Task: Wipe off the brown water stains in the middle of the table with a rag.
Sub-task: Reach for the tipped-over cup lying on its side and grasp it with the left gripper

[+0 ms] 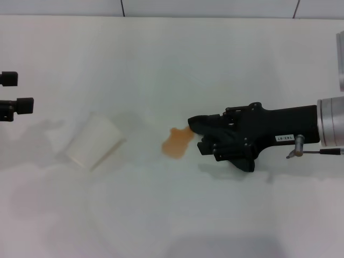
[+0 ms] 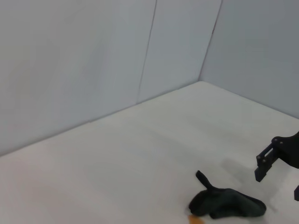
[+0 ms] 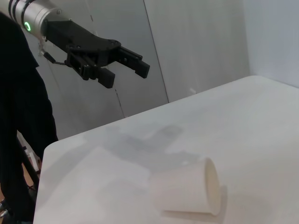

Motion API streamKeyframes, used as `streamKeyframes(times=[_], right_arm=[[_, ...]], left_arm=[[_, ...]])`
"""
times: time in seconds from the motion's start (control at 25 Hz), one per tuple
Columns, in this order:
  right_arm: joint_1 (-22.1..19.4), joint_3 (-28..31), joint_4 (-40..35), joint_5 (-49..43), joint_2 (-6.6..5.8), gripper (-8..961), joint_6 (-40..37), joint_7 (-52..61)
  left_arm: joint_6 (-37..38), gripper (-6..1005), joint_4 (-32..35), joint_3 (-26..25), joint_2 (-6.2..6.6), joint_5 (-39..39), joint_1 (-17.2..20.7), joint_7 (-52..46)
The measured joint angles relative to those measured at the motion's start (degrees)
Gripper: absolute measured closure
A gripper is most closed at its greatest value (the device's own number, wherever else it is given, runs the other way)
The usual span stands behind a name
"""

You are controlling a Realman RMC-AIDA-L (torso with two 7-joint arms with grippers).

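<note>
Pale plastic cup (image 1: 95,141) on its side at about 8 o'clock on the white table (image 1: 172,215), brown water stains (image 1: 176,142) mid-table, right gripper (image 1: 200,130) at 3 o'clock clamped on the black rag (image 1: 196,122) touching the stain's edge, left gripper (image 1: 19,92) spread open at 9 o'clock.

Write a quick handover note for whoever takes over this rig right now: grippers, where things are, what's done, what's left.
Right gripper: low over mid-table, shut on the rag, which sits at the right edge of the brown water stains.
Left gripper: open, empty, hovering at the table's left edge, away from the work.
Plastic cup: lying on its side, left of the stain, apart from it.
Done: rag gripped and brought to the stain.
Left: the blot looks largely unwiped; sweep the rag across it, probably leftward, stopping short of the cup.
</note>
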Motion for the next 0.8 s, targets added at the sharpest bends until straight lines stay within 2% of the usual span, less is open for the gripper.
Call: streamKeyframes(times=[0.2, 0.48, 0.8], right_arm=[[-0.07, 0.02, -0.02, 0.02, 0.00, 263, -0.02, 0.00], [0.02, 0.02, -0.02, 0.02, -0.01, 263, -0.12, 0.14], [0.09, -0.09, -0.02, 0.02, -0.01, 263, -0.20, 0.70]], left_arm=[[0.26, 125, 1.64, 0.17, -0.27, 1.73, 0.06, -0.59], [0.27, 125, 1.78, 0.43, -1.48, 9.77, -0.36, -2.40], [0.78, 125, 1.66, 1.82, -1.63, 15.16, -0.62, -5.49]])
